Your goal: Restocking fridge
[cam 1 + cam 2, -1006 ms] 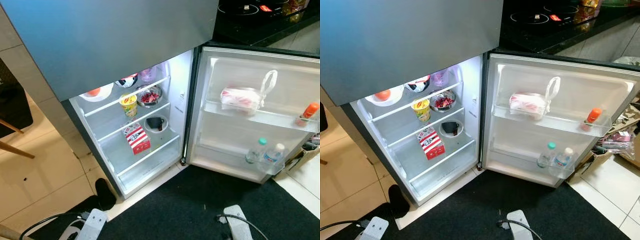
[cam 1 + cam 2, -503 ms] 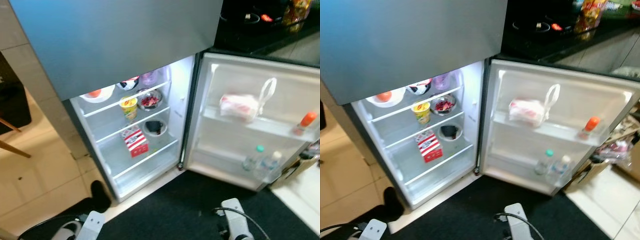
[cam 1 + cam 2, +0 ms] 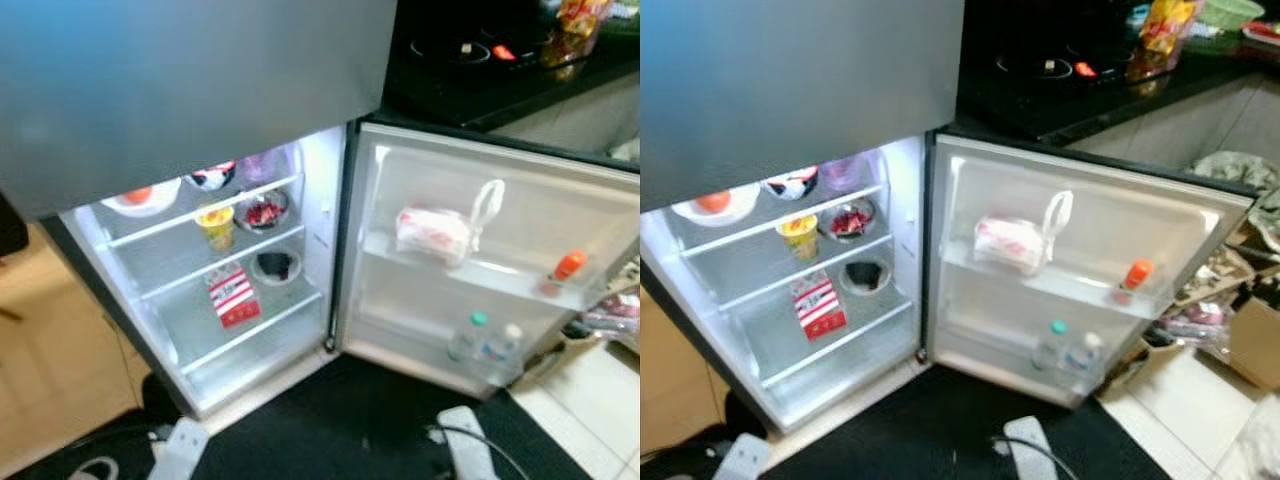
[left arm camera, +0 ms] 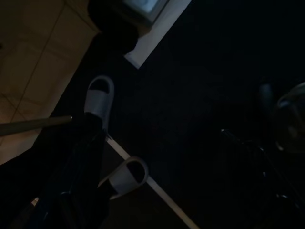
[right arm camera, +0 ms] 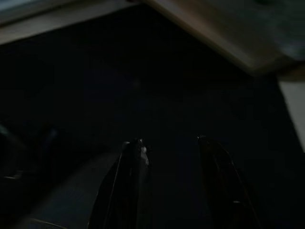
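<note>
The fridge (image 3: 200, 90) stands in front of me with its lower door (image 3: 480, 200) swung open to the right. The lit shelves hold a plate with an orange item (image 3: 140, 196), a yellow cup (image 3: 216, 222), a bowl of red food (image 3: 264, 211), a dark cup in a bowl (image 3: 274, 265) and a red-and-white carton (image 3: 232, 295). The door racks carry a white bagged pack (image 3: 435, 230), an orange-capped bottle (image 3: 566, 268) and two water bottles (image 3: 485, 342). My right gripper (image 5: 169, 140) hangs open over the black mat, holding nothing. My left arm hangs idle in a dark wrist view.
A black mat (image 3: 340, 420) covers the floor before the fridge, with my white grippers and their cables above it. Two white slippers (image 4: 97, 98) lie by the mat's edge. A dark countertop (image 3: 1070, 70) with a stove and packets is at the right. Boxes and clutter (image 3: 1250, 330) sit below it.
The whole picture has shifted left, so the camera has turned to the right. More of the countertop and floor clutter now shows. Nothing in the fridge has moved.
</note>
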Available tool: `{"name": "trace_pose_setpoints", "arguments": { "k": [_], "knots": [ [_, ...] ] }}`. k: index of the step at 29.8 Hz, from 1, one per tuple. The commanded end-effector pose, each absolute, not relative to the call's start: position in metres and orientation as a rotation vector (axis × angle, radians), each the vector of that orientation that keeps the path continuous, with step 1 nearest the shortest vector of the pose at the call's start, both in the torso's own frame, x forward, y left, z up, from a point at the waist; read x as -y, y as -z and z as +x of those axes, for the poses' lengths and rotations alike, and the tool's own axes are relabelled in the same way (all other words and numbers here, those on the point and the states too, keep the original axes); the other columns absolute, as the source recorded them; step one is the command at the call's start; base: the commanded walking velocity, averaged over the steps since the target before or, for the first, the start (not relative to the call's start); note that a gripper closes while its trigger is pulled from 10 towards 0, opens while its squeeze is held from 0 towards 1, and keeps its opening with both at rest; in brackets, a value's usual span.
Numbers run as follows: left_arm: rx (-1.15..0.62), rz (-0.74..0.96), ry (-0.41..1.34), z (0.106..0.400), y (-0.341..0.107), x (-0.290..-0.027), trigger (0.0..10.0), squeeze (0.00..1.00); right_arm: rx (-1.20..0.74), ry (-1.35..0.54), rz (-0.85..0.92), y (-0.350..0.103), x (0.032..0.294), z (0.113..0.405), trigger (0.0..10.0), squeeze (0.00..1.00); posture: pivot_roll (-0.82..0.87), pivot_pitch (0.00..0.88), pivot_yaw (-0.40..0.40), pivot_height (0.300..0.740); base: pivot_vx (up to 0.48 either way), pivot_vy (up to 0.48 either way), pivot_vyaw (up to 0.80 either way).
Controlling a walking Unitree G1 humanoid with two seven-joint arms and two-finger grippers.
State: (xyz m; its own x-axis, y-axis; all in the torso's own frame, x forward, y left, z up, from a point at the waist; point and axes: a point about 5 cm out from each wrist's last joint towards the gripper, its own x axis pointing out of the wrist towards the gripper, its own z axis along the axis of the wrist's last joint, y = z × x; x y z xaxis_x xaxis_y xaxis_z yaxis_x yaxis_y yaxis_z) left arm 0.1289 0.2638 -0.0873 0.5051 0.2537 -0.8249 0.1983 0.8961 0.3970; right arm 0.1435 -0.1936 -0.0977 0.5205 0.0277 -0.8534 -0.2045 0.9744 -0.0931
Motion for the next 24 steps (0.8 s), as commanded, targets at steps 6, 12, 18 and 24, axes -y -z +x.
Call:
{"name": "trace_pose_setpoints", "arguments": {
  "k": [6, 12, 18, 24],
  "knots": [
    [-1.052, 0.486, -0.023, 0.1287, 0.088, -0.2617, 10.0, 0.0, -1.029, -0.125, -0.189, 0.0987, 0.1965, 0.1399, 10.0, 0.0, 0.02, 0.0, 0.02, 0.74, 0.0, -0.469, 0.0],
    [-1.052, 0.489, -0.022, 0.1287, 0.088, -0.2616, 10.0, 0.0, -1.036, -0.125, -0.19, 0.0992, 0.1968, 0.1386, 10.0, 0.0, 0.02, 0.0, 0.02, 0.74, 0.0, -0.446, 0.0],
    [-1.053, 0.49, -0.021, 0.1286, 0.0882, -0.2613, 10.0, 0.0, -1.042, -0.124, -0.194, 0.0997, 0.1981, 0.1369, 10.0, 0.0, 0.02, 0.0, 0.018, 0.74, 0.0, -0.406, 0.0],
    [-1.053, 0.489, -0.021, 0.1284, 0.0883, -0.2611, 10.0, 0.0, -1.043, -0.123, -0.198, 0.0996, 0.1993, 0.1367, 10.0, 0.0, 0.02, 0.0, 0.016, 0.74, 0.0, -0.381, 0.0]
  ]
}}
